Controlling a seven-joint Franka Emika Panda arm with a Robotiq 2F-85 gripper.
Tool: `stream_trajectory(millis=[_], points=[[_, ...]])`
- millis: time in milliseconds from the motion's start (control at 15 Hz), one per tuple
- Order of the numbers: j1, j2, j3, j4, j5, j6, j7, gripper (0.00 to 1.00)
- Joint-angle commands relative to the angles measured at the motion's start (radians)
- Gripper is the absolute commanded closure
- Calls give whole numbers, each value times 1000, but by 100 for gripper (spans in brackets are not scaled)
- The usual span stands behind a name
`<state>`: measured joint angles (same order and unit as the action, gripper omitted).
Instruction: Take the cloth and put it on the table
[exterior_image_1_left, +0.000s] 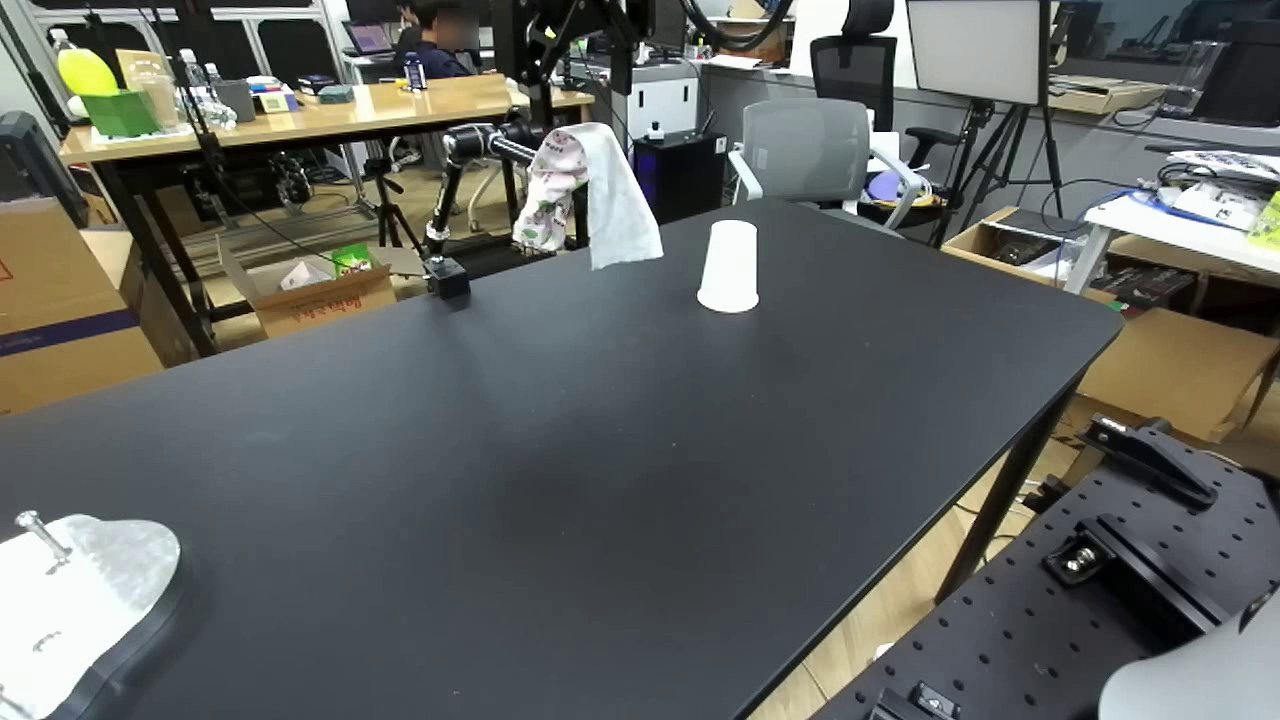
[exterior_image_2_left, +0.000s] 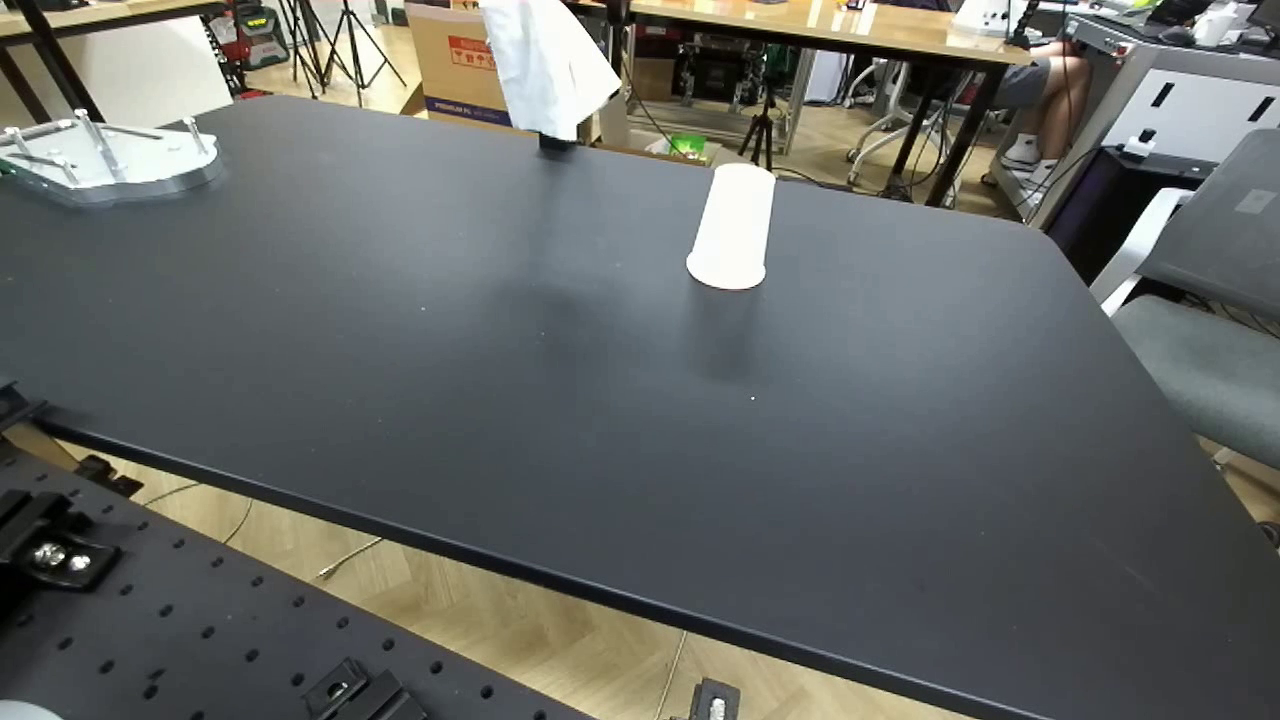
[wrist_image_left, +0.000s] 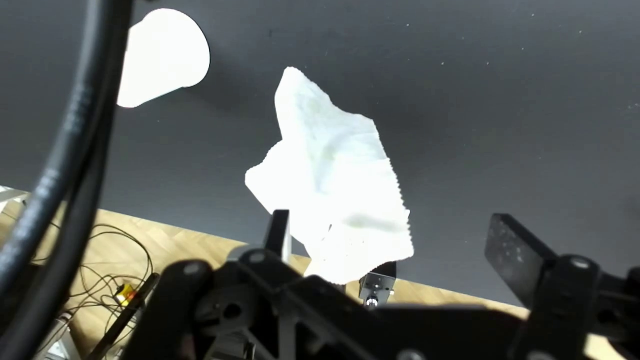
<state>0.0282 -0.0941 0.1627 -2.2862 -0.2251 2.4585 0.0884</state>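
My gripper (wrist_image_left: 390, 220) is gaping low in the wrist view; the cloth (wrist_image_left: 340, 175) is hanging at centre, a cup (wrist_image_left: 167, 52) standing upper left.

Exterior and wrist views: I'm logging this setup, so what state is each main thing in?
Cloth: hanging in folds, not spread flat
End effector: open
White cup: standing upside down on the table
Pegged panel: lying on the table, pegged side up
Cardboard box with a green packet: open
Laptop: open, screen lit
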Motion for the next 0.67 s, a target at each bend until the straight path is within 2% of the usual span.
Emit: stream_trajectory(millis=[0,333,467,600], points=[[19,32,-20,44,-20,-20,-8,0],[19,51,-28,54,-40,-20,-11,0],[20,55,-31,56,-52,-18,-8,25],[20,56,-34,56,-53,-17,-8,40]])
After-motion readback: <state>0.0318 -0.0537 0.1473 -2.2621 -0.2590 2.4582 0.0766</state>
